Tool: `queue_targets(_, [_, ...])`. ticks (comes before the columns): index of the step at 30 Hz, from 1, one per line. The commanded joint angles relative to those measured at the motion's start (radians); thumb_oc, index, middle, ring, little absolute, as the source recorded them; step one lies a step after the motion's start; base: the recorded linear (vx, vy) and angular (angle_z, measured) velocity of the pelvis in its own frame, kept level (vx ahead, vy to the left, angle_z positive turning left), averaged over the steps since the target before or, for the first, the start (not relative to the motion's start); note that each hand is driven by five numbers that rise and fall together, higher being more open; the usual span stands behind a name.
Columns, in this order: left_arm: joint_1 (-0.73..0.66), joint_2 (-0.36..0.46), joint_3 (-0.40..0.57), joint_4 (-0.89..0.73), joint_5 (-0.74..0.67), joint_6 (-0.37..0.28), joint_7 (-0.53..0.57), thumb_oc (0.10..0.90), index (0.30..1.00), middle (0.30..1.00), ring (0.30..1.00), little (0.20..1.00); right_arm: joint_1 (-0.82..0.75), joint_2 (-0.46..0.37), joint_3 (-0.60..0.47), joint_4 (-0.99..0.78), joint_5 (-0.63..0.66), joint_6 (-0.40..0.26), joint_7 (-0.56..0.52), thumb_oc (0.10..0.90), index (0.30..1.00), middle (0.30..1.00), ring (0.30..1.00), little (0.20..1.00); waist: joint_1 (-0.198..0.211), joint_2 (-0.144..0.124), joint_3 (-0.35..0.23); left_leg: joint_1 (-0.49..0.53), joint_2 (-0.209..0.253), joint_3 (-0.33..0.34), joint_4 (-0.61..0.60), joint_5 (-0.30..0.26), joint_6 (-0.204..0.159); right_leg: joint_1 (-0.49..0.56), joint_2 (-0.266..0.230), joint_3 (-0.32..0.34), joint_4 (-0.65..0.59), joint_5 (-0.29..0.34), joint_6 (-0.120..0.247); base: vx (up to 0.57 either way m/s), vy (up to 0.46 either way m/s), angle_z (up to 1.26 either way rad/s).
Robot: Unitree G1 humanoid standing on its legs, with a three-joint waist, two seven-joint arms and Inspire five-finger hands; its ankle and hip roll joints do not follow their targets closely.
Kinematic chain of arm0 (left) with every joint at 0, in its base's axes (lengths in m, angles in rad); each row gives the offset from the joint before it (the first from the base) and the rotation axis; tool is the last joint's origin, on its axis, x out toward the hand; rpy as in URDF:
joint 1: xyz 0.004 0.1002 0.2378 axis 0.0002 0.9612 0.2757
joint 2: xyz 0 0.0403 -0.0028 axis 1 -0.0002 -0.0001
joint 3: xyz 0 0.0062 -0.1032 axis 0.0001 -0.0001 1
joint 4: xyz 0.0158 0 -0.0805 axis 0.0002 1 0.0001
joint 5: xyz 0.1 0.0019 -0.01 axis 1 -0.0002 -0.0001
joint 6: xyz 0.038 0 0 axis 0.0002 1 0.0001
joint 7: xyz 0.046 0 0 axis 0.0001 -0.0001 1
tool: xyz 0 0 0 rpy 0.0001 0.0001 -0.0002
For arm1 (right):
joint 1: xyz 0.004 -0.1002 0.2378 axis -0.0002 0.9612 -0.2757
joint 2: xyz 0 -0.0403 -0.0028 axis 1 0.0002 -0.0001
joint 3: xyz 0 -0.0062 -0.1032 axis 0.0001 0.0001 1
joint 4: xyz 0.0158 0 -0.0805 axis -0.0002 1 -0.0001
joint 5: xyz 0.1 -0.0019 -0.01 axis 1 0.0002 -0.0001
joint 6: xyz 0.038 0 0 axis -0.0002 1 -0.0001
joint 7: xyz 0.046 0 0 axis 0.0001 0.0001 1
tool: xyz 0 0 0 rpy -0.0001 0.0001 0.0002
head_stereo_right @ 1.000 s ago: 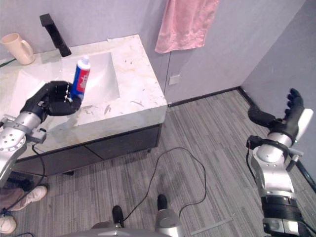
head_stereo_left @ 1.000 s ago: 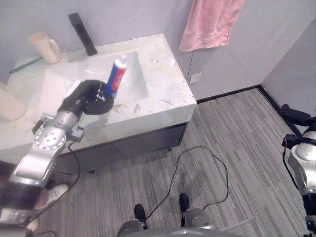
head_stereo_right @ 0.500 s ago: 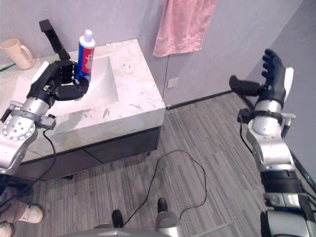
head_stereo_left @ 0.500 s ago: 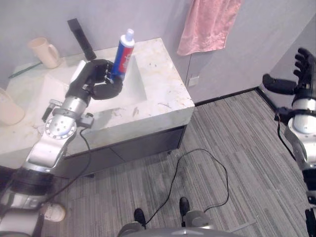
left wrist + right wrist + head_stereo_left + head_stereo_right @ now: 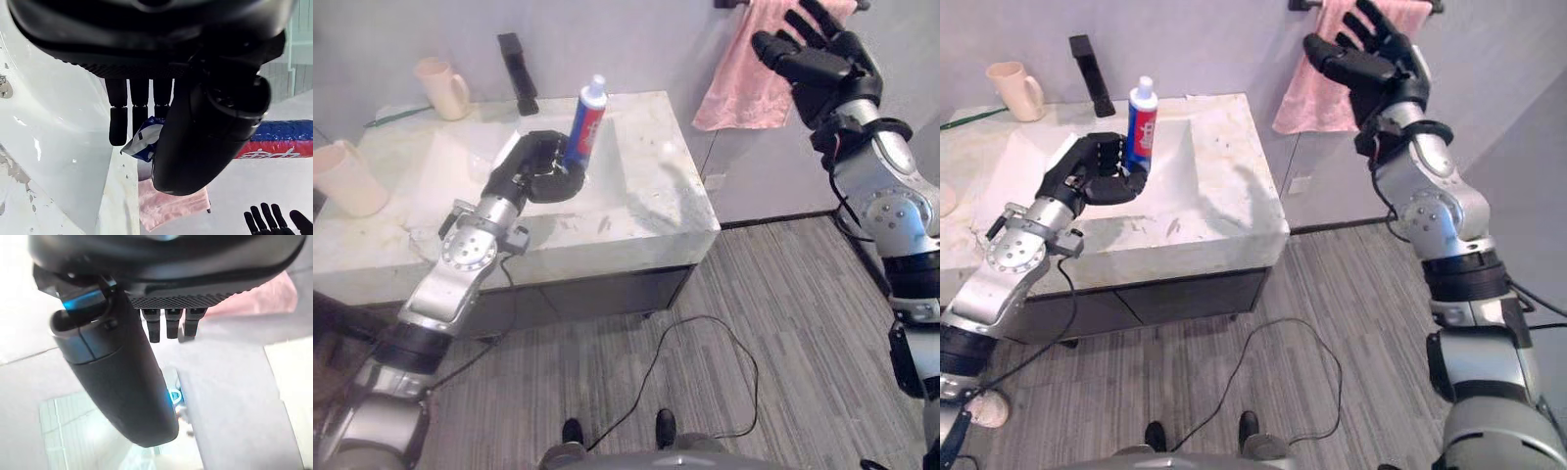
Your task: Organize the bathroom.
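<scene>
Since a second ago the right robot hand (image 5: 1371,54) has swung up from out at the right side, fingers spread, in front of the pink towel (image 5: 744,83). Left robot hand (image 5: 1097,171) stays clamped low on the upright toothpaste tube (image 5: 1142,127), above the sink (image 5: 460,171) in the tabletop (image 5: 656,196). Risk: that low grip lets the tube tip or slip into the sink; a hasty right reach could drag the towel down.

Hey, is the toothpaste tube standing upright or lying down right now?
Upright, leaning slightly: the toothpaste tube points its white cap up, its lower end held in the left hand above the sink.
</scene>
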Motion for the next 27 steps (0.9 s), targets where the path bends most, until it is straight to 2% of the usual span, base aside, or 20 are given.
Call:
queue_targets(1, [-0.164,0.001,0.001,0.008,-0.033,-0.115,0.020,0.400,0.300,0.300,0.300,0.300,-0.088,0.027,0.034,-0.050,0.088,-0.023,0.037,0.800,0.900,0.900,0.900,0.900,-0.003,-0.012,-0.158,-0.015,0.029,0.006,0.042,-0.048,-0.004,-0.018,0.031,0.027,0.075,-0.133,0.048,0.00,0.000,0.00])
queue_targets(5, [-0.181,-0.009,-0.007,0.014,-0.037,-0.102,0.022,0.400,0.300,0.300,0.300,0.300,-0.070,0.093,0.045,-0.090,0.161,0.029,0.043,0.800,0.900,0.900,0.900,0.900,0.001,-0.014,-0.163,-0.015,0.029,0.005,0.042,-0.046,-0.003,-0.012,0.031,0.025,0.070,-0.132,0.046,0.00,0.000,0.00])
queue_targets(9, [-0.199,-0.028,-0.023,0.020,-0.040,-0.089,0.028,0.400,0.300,0.300,0.300,0.300,-0.052,0.175,0.084,-0.109,0.193,0.112,0.066,0.800,0.900,0.900,0.900,0.900,0.007,-0.016,-0.162,-0.013,0.029,0.000,0.039,-0.043,-0.001,-0.009,0.031,0.020,0.068,-0.131,0.046,0.00,0.011,0.03])
queue_targets(17, [-0.252,-0.060,-0.076,0.042,-0.041,-0.068,0.045,0.400,0.300,0.300,0.300,0.300,-0.068,0.235,0.149,-0.070,0.089,0.137,0.152,0.800,0.900,0.900,0.900,0.900,0.010,-0.017,-0.162,-0.010,0.031,-0.005,0.029,-0.035,0.001,-0.004,0.031,0.016,0.059,-0.127,0.045,0.00,0.004,0.03])
queue_targets(27, [-0.264,-0.076,-0.087,0.050,-0.035,-0.055,0.028,0.400,0.300,0.300,0.300,0.300,-0.091,0.246,0.157,-0.083,0.061,0.164,0.215,0.800,0.900,0.900,0.900,0.900,0.012,-0.018,-0.162,-0.011,0.029,-0.013,0.028,-0.036,0.003,-0.003,0.030,0.018,0.058,-0.130,0.046,0.00,0.000,0.00])
